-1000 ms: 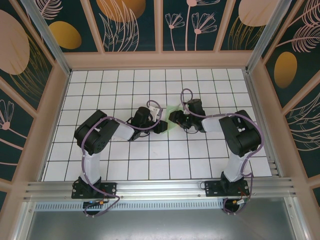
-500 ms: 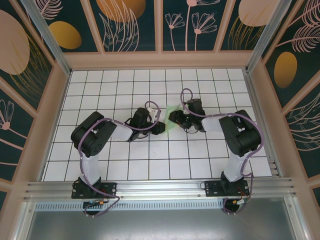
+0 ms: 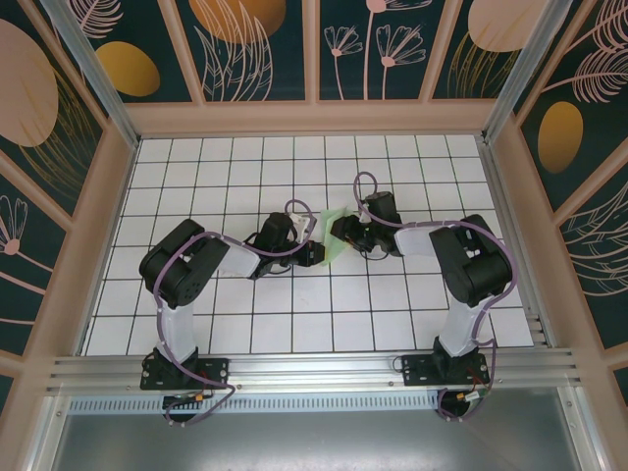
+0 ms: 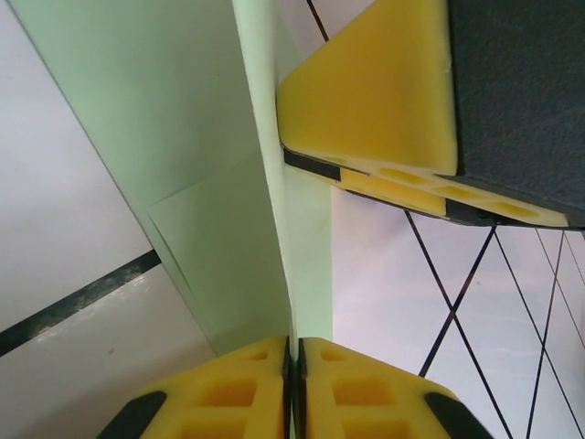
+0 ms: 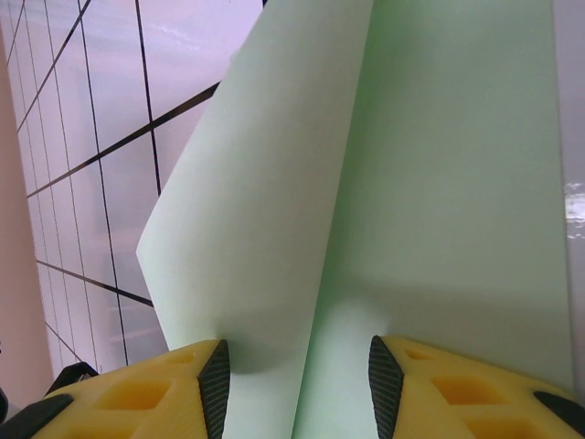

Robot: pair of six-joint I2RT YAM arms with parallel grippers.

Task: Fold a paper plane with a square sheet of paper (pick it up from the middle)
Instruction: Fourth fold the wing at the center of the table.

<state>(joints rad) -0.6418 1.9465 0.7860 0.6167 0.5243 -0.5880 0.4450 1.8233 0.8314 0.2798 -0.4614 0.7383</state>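
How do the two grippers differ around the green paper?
The left gripper is pinched shut on a thin fold of the paper; the right gripper's jaws stand apart, paper spanning the gap. The left gripper reaches in from the left, the right gripper from the opposite side. Both have yellow fingers.

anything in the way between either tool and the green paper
Nothing visible does. The left tool is pinched shut on a folded edge of the paper, and the right tool has its fingers apart with the paper running between them.
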